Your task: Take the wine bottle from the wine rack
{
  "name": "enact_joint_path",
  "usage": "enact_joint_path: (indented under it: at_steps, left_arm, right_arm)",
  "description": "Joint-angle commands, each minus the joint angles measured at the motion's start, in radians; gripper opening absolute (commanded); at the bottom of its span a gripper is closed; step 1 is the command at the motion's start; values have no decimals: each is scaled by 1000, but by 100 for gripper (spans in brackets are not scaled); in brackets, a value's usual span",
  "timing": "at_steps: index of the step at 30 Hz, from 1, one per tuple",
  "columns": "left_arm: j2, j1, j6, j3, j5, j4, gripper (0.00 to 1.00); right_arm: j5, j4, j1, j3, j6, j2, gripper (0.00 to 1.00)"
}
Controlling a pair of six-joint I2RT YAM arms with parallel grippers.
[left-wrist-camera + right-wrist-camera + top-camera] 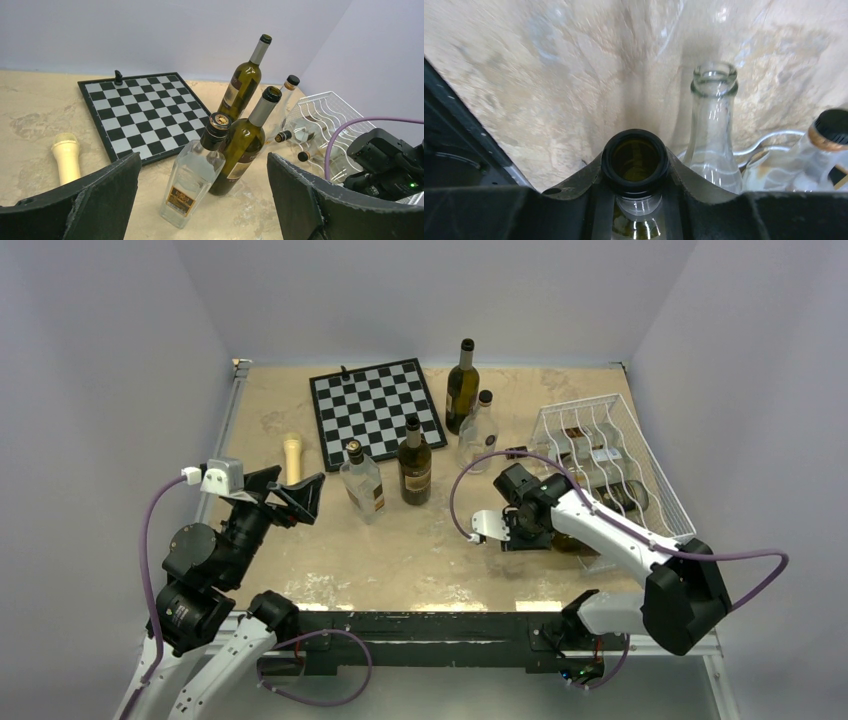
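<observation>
**A:** A beige, marbled bench (330,560) is sitting between pale walls, seen from above. Where is the wine bottle lying?

**B:** The wine bottle (635,161) is lying at the lower-left edge of the wine rack (655,485), right of centre in the overhead view. The arm is hiding most of it, so I cannot tell whether it is resting on the wires.

**A:** And the right gripper (520,530)?

**B:** It is clamping the bottle's neck just below the open mouth, with its fingers (576,186) pressing on either side. A clear bottle (714,130) is showing its neck just beside.

**A:** What is the left gripper (287,490) doing?

**B:** It is hovering at left centre, spread wide and holding nothing. Ahead of it, a dark bottle (415,462) is standing upright just below the chessboard (377,410) in the upper middle.
</observation>
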Motion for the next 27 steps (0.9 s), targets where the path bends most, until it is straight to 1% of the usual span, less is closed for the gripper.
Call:
enact_joint_path:
  at_steps: [1,5,12,14,20,23,27]
  left_arm:
    - [4,-4,7,5,-13,36,100]
    - [11,-5,8,4,-12,34,100]
    - [24,-5,15,2,-23,35,100]
    - [34,-5,17,1,-28,34,100]
    - [43,-5,20,1,-35,32,100]
    - [44,-5,21,0,-39,32,100]
    - [49,-4,22,1,-41,32,100]
  right_arm:
    - [-152,-201,33,75,167,-47,0]
    - [-177,-197,62,66,176,-74,0]
    - [-302,-249,102,99,211,-108,0]
    - [-316,-257,116,103,218,-108,0]
    - [-259,-247,134,105,212,-131,0]
    - [-192,-200,140,91,197,-160,0]
    - [-109,-187,143,83,183,-171,0]
